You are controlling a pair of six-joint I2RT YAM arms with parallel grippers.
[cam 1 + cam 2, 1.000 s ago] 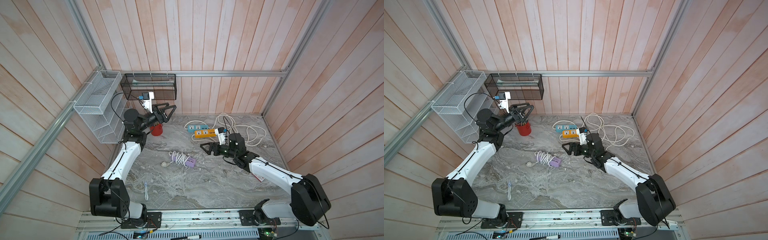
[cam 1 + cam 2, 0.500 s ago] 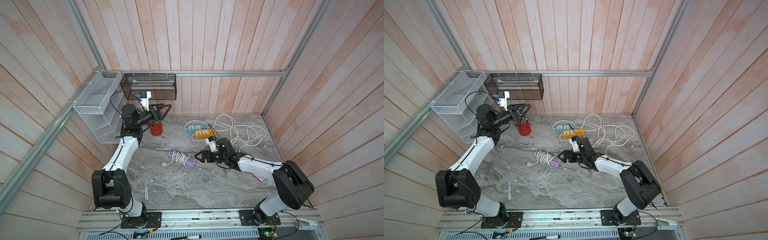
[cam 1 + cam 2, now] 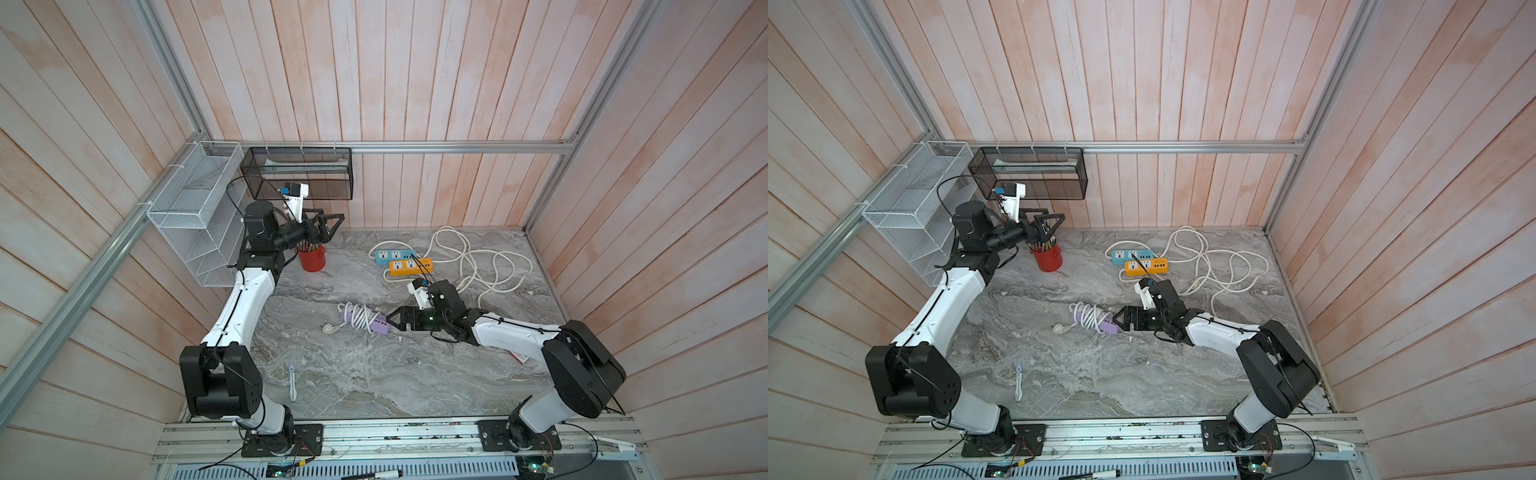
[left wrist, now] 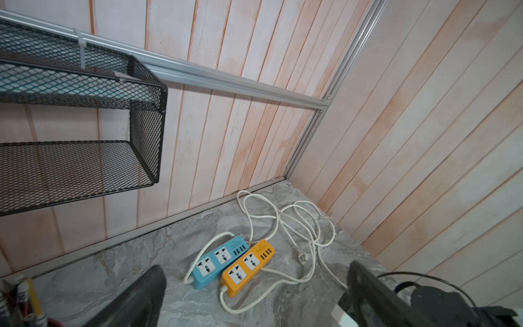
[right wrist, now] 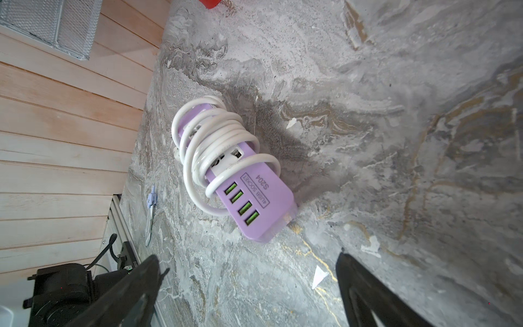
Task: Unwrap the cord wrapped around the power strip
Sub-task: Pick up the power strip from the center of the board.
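Observation:
The purple power strip (image 3: pixel 380 325) (image 3: pixel 1113 328) (image 5: pixel 256 202) lies mid-table with its white cord (image 3: pixel 359 316) (image 3: pixel 1091 315) (image 5: pixel 215 136) coiled round its body. The plug (image 3: pixel 330 329) rests on the table beside it. My right gripper (image 3: pixel 392 323) (image 3: pixel 1118 321) (image 5: pixel 247 257) is low over the table, open, its fingers just short of the strip's USB end. My left gripper (image 3: pixel 337 226) (image 3: pixel 1057 227) (image 4: pixel 253 269) is open and empty, held high at the back left above the red cup.
A blue strip (image 3: pixel 395 255) and an orange strip (image 3: pixel 410 266) lie at the back with loose white cords (image 3: pixel 478 266). A red cup (image 3: pixel 311 259) of pencils, a black mesh basket (image 3: pixel 299 172) and a white wire shelf (image 3: pixel 195 216) stand back left. A small pen-like tool (image 3: pixel 292 380) lies front left.
My right gripper has come down and leftward from near the orange strip to the purple strip's end. The left arm has only shifted slightly.

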